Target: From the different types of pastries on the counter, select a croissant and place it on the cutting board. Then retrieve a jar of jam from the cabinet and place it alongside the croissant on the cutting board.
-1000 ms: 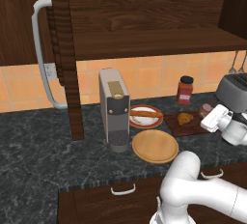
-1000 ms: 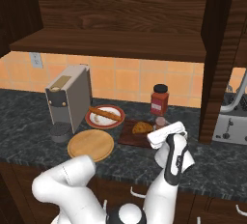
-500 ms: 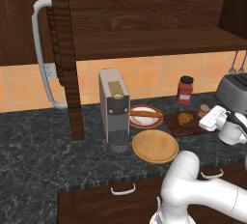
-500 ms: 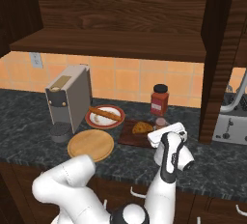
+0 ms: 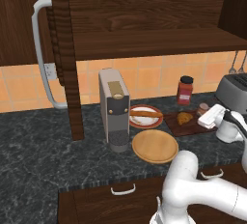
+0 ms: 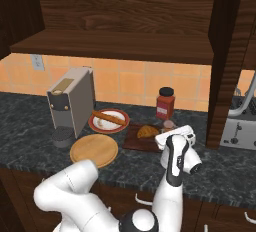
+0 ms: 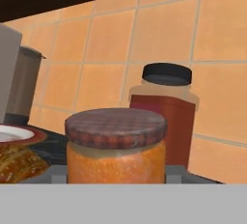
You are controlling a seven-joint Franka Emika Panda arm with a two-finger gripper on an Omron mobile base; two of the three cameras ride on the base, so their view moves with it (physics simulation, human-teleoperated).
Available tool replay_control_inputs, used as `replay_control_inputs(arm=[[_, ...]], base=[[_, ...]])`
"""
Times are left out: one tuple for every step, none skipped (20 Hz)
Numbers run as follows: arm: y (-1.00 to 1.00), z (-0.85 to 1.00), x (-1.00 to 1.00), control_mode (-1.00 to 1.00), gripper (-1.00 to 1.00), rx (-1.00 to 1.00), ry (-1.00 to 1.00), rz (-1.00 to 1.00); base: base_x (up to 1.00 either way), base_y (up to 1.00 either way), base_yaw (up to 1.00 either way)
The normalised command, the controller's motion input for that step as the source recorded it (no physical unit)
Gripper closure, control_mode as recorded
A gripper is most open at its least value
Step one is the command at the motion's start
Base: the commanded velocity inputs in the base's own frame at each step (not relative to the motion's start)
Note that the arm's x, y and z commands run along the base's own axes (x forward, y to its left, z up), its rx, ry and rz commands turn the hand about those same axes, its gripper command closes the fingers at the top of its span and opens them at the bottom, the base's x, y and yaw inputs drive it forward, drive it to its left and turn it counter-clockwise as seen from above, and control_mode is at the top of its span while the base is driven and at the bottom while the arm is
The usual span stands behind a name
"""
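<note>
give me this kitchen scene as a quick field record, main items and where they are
croissant: small golden-brown croissant lying on the board
board: dark reddish-brown wooden cutting board on the counter
jam: squat orange jar of jam with checked lid, held at the board's right end
end effector: end effector shut on the jar
bottle: tall red bottle with black cap behind the board
stick pastry: long orange-brown stick pastry on the red-rimmed white plate

You are looking at a home kitchen: dark stone counter (image 5: 43,141), orange tiled wall (image 5: 154,78), wooden wall cabinet (image 5: 144,20), coffee machine (image 5: 115,108), toaster (image 5: 232,91), plates (image 5: 146,116) and drawers (image 5: 120,199) below.
</note>
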Motion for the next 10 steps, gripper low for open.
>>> replay_control_inputs(arm=[[-0.25,-0.17,0.0,-1.0,1.0,0.0,0.0,0.0],[-0.14,-0.12,-0.06,-1.0,-1.0,0.0,0.0,0.0],[-0.14,0.0,-0.15,-1.0,-1.0,0.0,0.0,0.0],[-0.11,0.0,-0.11,-1.0,-1.0,0.0,0.0,0.0],[-0.11,0.11,-0.4,-1.0,-1.0,0.01,-0.01,0.0],[-0.02,0.3,-0.35,-1.0,-1.0,0.02,-0.01,0.0],[0.0,0.44,-0.43,-1.0,-1.0,0.04,0.0,-0.01],[0.0,0.56,-0.33,-1.0,-1.0,0.03,0.0,-0.02],[0.0,0.43,-0.31,-1.0,-1.0,0.05,0.0,-0.03],[0.0,0.31,-0.41,-1.0,-1.0,0.03,0.0,-0.03]], base=[[0.0,0.0,0.0],[0.0,0.0,0.0],[0.0,0.0,0.0],[0.0,0.0,0.0],[0.0,0.0,0.0],[0.0,0.0,0.0],[0.0,0.0,0.0],[0.0,0.0,0.0],[0.0,0.0,0.0],[0.0,0.0,0.0]])
